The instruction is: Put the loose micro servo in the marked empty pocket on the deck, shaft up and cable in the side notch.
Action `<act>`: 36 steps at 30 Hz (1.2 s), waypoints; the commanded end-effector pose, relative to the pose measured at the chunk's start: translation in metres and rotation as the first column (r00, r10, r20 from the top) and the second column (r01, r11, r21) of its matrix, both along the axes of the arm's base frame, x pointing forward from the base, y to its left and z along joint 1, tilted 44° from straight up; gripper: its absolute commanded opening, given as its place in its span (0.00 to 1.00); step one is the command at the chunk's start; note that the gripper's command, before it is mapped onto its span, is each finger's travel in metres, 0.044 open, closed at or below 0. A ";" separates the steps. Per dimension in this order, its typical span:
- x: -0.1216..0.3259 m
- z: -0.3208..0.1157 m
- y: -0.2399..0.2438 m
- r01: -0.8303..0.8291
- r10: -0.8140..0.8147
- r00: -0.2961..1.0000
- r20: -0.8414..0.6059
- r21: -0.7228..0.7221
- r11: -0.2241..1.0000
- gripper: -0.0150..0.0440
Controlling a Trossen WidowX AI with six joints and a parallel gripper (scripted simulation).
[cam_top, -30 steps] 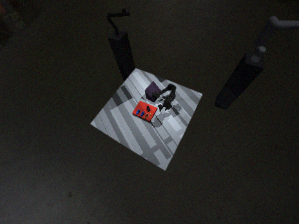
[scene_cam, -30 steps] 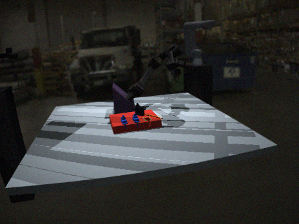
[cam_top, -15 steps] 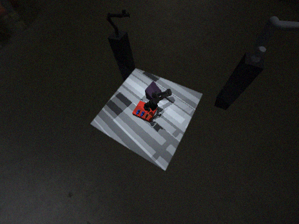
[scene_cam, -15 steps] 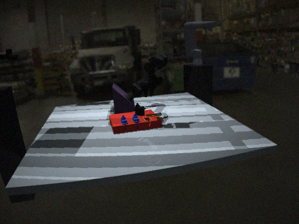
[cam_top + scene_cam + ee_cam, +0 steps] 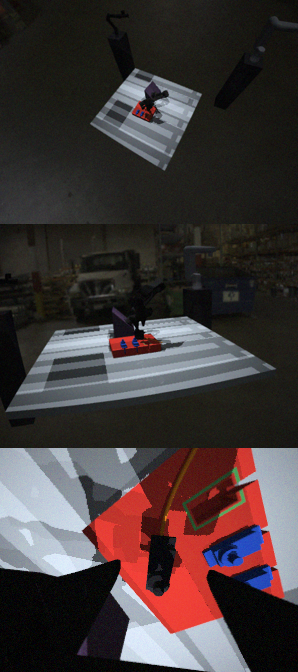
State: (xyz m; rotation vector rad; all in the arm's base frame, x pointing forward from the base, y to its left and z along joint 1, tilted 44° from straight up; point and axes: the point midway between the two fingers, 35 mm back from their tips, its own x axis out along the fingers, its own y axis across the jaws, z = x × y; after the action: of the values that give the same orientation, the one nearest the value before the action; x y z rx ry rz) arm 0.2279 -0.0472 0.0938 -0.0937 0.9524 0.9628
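Observation:
The loose servo (image 5: 161,563) (image 5: 139,335) is black. It rests on the red deck (image 5: 175,618) (image 5: 119,355) (image 5: 148,120), outside the pocket, with a round feature at its lower end in the wrist view. Its orange cable (image 5: 175,490) runs up past the pocket. The empty pocket has a green outline (image 5: 220,514) and lies upper right of the servo in the wrist view, partly shadowed. My gripper (image 5: 163,568) (image 5: 141,326) is open and empty above the servo, one finger on each side in the wrist view. The arm hides the servo in the top view.
Two blue servos (image 5: 235,549) (image 5: 257,578) sit in the deck beside the pocket. A purple slanted block (image 5: 151,89) (image 5: 122,324) (image 5: 112,625) stands behind the deck, near the arm. Dark pedestals (image 5: 122,53) (image 5: 236,82) stand beyond the table's edges.

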 end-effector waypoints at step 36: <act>0.005 -0.019 0.020 0.000 0.000 1.000 -0.002 0.010 1.000 0.37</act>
State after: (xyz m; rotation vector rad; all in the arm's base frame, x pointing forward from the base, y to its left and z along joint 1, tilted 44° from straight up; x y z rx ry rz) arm 0.2328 -0.0273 0.0736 -0.0887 0.9537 0.9691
